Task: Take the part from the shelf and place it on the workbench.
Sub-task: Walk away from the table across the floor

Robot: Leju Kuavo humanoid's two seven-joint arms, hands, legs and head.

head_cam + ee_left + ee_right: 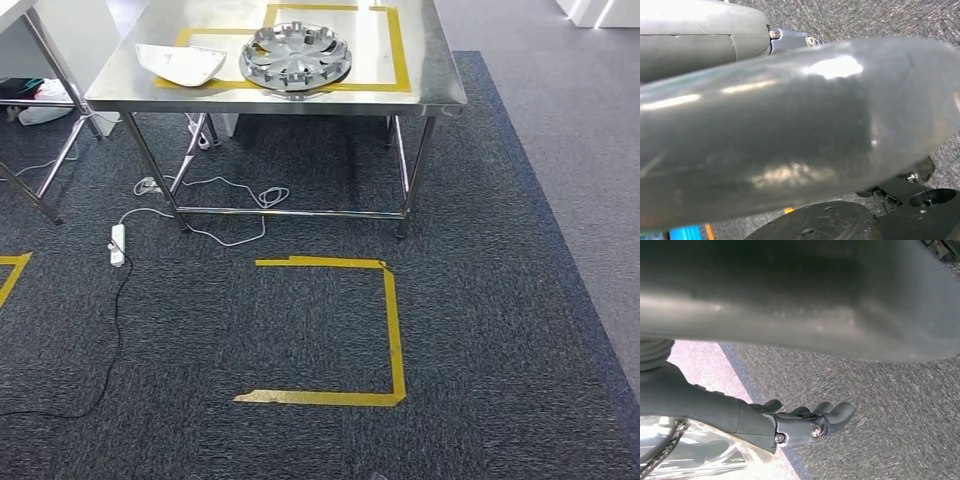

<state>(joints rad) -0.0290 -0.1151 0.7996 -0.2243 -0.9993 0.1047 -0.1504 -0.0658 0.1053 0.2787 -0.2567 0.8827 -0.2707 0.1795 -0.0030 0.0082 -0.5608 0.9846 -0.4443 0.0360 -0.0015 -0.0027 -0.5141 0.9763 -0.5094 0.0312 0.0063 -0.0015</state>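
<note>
Dark carpet point(317, 330) spreads wide in the head view. Its right edge runs on a slant against a paler grey floor point(573, 120).

The steel tabletop point(430, 70) stands at the far side of the carpet, well apart from both robot hands. Its near edge faces the robot, and there is open room under it between the legs. A yellow tape outline point(392, 330) lies on the carpet between the robot and the tabletop, with its left side open.

A smooth grey part of the left robot hand, glossy and curved, lies close to the camera and covers its fingers. I cannot tell whether that robot hand is spread or closed.

The right robot hand point(798, 422) hangs over the carpet edge, where it meets the pale floor. Its dark fingers point(836, 412) are stretched out side by side. Carpet shows between them and a blurred grey surface beside them. This robot hand holds nothing.

On the tabletop, a silver hubcap point(296, 57) sits inside the yellow tape marks. A white shell point(181, 63) lies just beside it, near the front edge.

A white cable point(226, 185) loops on the carpet under the tabletop. A power strip point(118, 244) lies near the left leg.
</note>
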